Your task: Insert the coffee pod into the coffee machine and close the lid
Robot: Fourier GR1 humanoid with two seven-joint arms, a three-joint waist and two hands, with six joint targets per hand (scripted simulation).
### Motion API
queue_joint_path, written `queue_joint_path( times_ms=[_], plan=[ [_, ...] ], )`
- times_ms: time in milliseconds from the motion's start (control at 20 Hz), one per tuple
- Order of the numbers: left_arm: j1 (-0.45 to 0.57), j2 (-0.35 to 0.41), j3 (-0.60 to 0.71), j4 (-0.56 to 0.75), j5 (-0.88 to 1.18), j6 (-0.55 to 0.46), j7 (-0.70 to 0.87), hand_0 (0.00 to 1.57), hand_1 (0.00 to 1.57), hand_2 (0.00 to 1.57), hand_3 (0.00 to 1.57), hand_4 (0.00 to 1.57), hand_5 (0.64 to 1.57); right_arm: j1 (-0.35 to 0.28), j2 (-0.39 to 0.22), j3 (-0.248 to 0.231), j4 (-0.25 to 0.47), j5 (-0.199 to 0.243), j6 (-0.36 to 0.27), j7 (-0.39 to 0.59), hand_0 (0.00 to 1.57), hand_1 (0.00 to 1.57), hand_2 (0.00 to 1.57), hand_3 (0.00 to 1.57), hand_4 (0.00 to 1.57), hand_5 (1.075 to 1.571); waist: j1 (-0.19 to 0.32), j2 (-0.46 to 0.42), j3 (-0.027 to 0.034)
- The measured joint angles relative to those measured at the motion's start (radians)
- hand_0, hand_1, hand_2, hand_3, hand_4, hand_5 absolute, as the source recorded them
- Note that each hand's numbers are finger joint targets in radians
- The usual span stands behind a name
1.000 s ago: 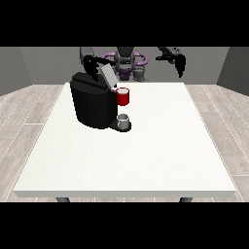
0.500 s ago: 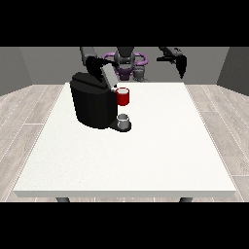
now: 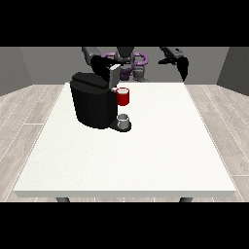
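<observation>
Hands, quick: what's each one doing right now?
Hand at the view's right: raised above the table's far edge, holding nothing visible; fingers cannot be told.
Hand at the view's left: at the coffee machine's lid; grip cannot be told.

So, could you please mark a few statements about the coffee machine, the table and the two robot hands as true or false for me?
1. The coffee machine stands on the half of the white table at the view's left. True.
2. A red thing at the machine sits above a grey thing at the machine's base. True.
3. The robot hand at the view's right rests on the machine. False: it hangs apart, near the table's far corner.
4. The machine lies tipped on its side. False: it stands upright.
5. The robot hand at the view's left is above the machine's top. True.
</observation>
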Motion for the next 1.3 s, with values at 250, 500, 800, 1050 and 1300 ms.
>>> queue_joint_path(
  times_ms=[250,500,800,1050,1300],
  plan=[
    [-0.015,0.006,-0.003,0.009,0.011,-0.005,-0.003,0.00,0.00,0.00,0.00,0.15,1.571,-0.047,0.024,0.031,0.015,0.047,-0.026,0.001,0.00,0.00,0.00,0.00,0.12,1.571,0.014,0.007,0.0003],
    [-0.014,-0.003,-0.025,-0.009,0.011,-0.004,-0.007,0.00,0.00,0.00,0.00,0.20,1.571,-0.076,0.025,0.042,0.036,0.082,-0.031,-0.007,0.00,0.00,0.00,0.00,0.14,1.571,0.023,0.001,0.0005],
    [0.011,-0.025,-0.051,-0.025,-0.003,0.004,-0.068,0.00,0.00,0.00,0.00,0.21,1.571,-0.094,0.051,0.044,0.048,0.095,-0.038,-0.025,0.00,0.00,0.00,0.00,0.07,1.571,0.027,-0.004,0.0005],
    [0.044,-0.058,-0.068,-0.010,-0.017,0.029,-0.105,0.00,0.00,0.00,0.00,0.19,1.571,-0.033,0.095,0.091,-0.003,0.056,0.000,-0.064,0.00,0.00,0.00,0.00,0.28,1.571,-0.014,-0.055,0.0005],
    [0.077,-0.054,-0.059,0.020,-0.007,0.023,-0.107,0.00,0.00,0.00,0.00,0.19,1.571,0.129,0.115,0.175,-0.076,-0.051,-0.031,-0.108,0.00,0.00,0.00,0.00,0.16,1.571,-0.049,-0.118,0.0004]
  ],
)
